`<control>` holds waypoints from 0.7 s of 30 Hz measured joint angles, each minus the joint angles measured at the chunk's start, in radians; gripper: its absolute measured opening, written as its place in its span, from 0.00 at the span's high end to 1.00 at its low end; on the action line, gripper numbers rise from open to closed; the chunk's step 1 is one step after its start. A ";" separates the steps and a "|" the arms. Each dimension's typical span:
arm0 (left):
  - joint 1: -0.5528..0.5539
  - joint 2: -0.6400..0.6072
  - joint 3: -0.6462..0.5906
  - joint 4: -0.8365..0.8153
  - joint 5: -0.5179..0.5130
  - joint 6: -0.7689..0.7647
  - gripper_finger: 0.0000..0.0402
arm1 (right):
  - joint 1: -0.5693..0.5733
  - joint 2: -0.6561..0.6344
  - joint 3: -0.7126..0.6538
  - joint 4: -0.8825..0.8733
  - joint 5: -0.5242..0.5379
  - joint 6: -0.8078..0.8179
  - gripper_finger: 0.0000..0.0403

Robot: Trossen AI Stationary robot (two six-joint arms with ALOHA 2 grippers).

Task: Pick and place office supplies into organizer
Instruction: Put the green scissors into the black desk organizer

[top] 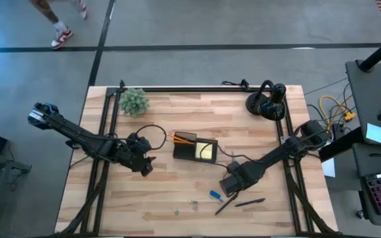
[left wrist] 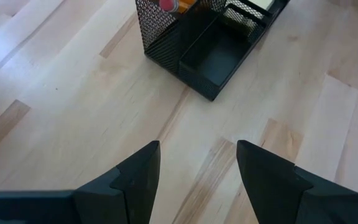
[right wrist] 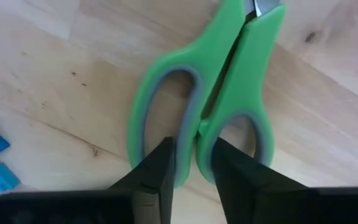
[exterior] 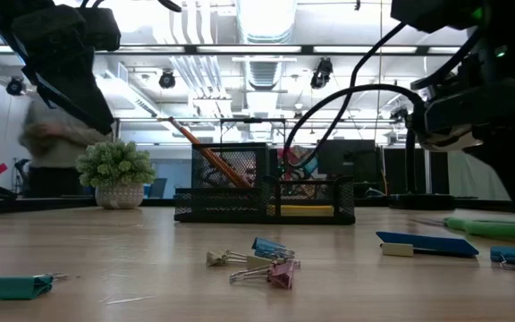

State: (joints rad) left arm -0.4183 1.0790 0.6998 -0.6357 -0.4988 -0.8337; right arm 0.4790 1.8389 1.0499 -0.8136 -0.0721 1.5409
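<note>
R pincer [right wrist: 193, 163] astride scissors [right wrist: 219, 81] handle

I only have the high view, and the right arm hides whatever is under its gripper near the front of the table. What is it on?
Observer: The right gripper is down on the green-handled scissors, which lie flat on the table. Its fingers pinch the inner rims of both handle loops.
Operator: Is the left gripper carrying anything?
Observer: No. The left gripper is open and empty over bare wood, facing the organizer.
Operator: Is there room left in the organizer?
Observer: Yes, the low compartment nearest the left gripper holds nothing.
</note>
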 joint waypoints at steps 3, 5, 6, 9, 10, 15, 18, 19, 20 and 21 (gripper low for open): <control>0.000 0.000 0.000 0.000 -0.001 0.000 0.51 | -0.009 0.001 0.005 -0.008 0.004 -0.030 0.86; 0.000 0.000 0.000 0.000 -0.003 -0.001 0.51 | -0.011 0.001 0.015 -0.017 0.007 -0.065 0.87; 0.000 0.000 0.000 0.000 -0.005 -0.001 0.51 | -0.010 -0.001 0.020 -0.021 0.010 -0.077 0.87; 0.000 0.000 0.000 0.000 -0.010 0.000 0.51 | -0.010 -0.019 0.025 -0.021 0.016 -0.082 0.87; 0.000 0.000 0.000 0.000 -0.012 0.000 0.51 | -0.011 -0.026 0.028 -0.024 0.022 -0.074 0.87; 0.000 0.000 0.000 0.004 -0.013 0.000 0.51 | 0.000 -0.149 0.077 -0.011 0.114 -0.003 0.87; 0.000 0.000 0.000 0.003 -0.013 0.000 0.51 | 0.016 -0.251 0.105 0.008 0.185 0.078 0.87; 0.000 0.000 0.000 0.003 -0.016 0.000 0.51 | 0.025 -0.292 0.114 0.035 0.221 0.106 0.87; 0.000 0.000 0.000 0.003 -0.022 0.002 0.51 | 0.032 -0.333 0.119 0.073 0.269 0.135 0.87; 0.000 0.000 0.001 0.003 -0.035 0.002 0.51 | 0.038 -0.376 0.119 0.124 0.314 0.158 0.87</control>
State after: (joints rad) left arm -0.4183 1.0794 0.7006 -0.6330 -0.5336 -0.8315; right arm 0.5167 1.4630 1.1694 -0.6897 0.2422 1.6990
